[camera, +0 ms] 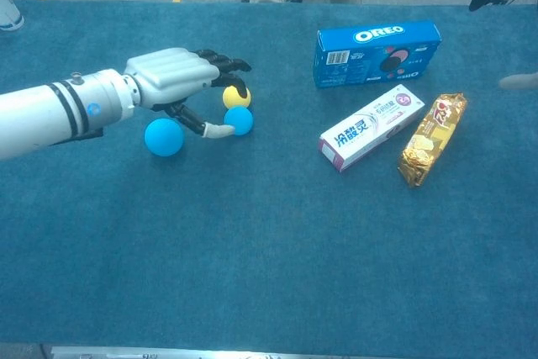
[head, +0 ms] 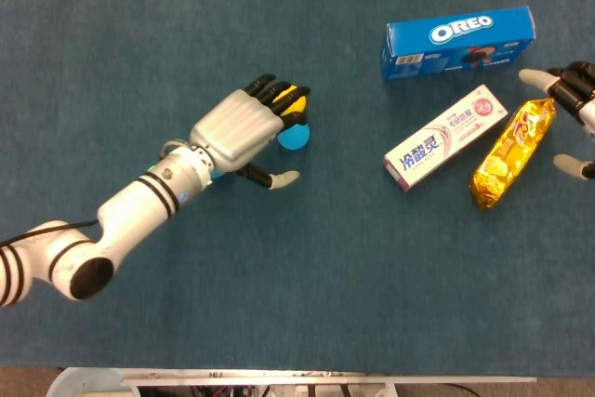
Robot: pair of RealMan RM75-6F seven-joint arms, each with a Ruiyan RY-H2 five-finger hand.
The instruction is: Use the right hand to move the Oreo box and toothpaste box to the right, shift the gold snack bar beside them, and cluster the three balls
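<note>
Three balls: yellow ball (camera: 235,95), small blue ball (camera: 240,121), larger blue ball (camera: 163,137) left of yellow. Left robot hand (camera: 178,78) spread empty above them. Right robot hand (head: 575,99) open beside gold snack bar (head: 508,153), Oreo box (head: 460,41), toothpaste box (head: 446,138).

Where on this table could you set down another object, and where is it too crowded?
Free: the wide near strip of the table, and the gap between the small blue ball and the toothpaste box. Crowded: around the left hand over the balls, and among the Oreo box, toothpaste box and snack bar.
</note>
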